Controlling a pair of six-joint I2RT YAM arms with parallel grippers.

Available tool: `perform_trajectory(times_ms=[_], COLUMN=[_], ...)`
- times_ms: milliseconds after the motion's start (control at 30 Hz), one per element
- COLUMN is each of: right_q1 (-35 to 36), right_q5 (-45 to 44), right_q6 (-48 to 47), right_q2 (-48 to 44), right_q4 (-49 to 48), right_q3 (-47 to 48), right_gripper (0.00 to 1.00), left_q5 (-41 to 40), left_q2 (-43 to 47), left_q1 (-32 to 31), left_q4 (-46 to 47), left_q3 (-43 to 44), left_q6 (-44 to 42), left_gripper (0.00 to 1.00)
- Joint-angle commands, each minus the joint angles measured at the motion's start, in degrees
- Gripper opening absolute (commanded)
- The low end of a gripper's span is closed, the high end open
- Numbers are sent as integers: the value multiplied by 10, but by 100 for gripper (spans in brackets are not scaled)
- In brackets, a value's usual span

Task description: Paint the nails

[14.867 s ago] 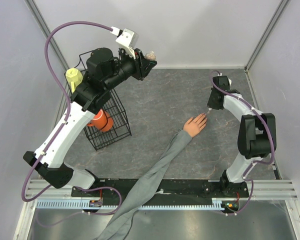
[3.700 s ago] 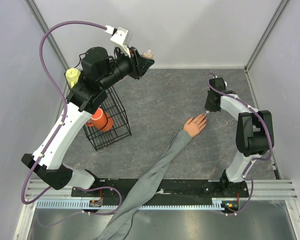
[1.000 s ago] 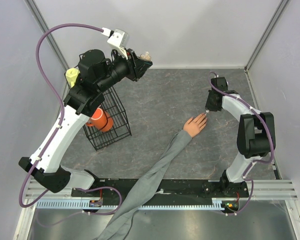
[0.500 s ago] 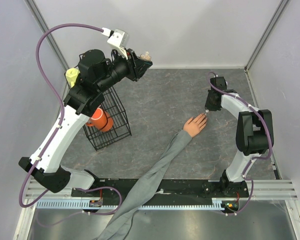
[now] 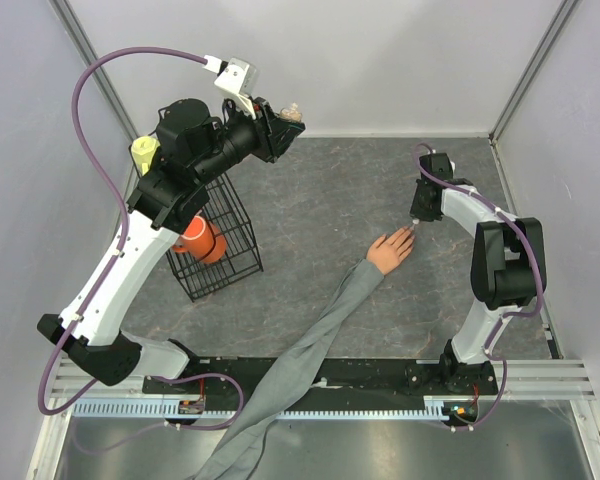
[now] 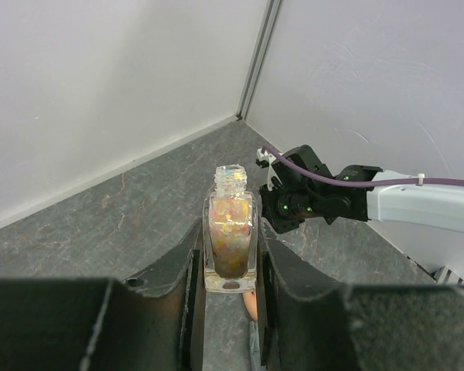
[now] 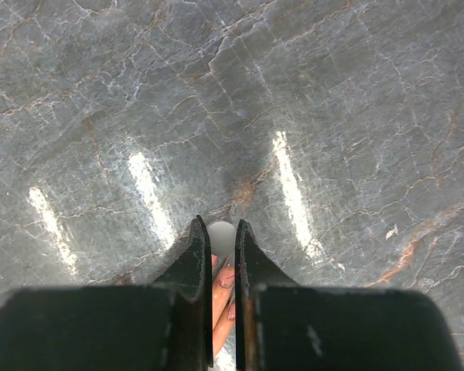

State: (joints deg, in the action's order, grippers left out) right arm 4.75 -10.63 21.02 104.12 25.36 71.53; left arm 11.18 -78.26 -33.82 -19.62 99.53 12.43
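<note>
The right hand (image 5: 417, 213), pinched shut on the brush (image 7: 221, 236), had barely shifted in the last second, its tip still at the nails (image 7: 226, 280) of the mannequin hand (image 5: 390, 249), which lay right of the worktop's (image 5: 320, 200) middle. The left hand (image 5: 280, 118) kept the open polish bottle (image 6: 230, 232) clamped aloft toward the middle of the far side; painting seemed under way, unfinished
</note>
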Motion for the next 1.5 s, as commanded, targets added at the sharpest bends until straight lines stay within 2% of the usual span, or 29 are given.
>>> perform_trajectory(times_ms=[0,433,700,1467], right_q1=[1,-4,17,19], right_q5=[-20,-34,1,-18], right_q6=[-2,-12,-9,-3], right_q2=[8,-7,-40,-44], right_q4=[-1,13,11,19], right_q3=[21,35,14,-7], right_gripper=[0,0,0,0], left_q5=[9,13,15,19], left_q2=[8,7,8,10], left_q1=[2,2,2,3], left_q4=[22,20,20,23], left_q3=[9,12,10,5], left_q6=[3,5,9,15], left_gripper=[2,2,2,2])
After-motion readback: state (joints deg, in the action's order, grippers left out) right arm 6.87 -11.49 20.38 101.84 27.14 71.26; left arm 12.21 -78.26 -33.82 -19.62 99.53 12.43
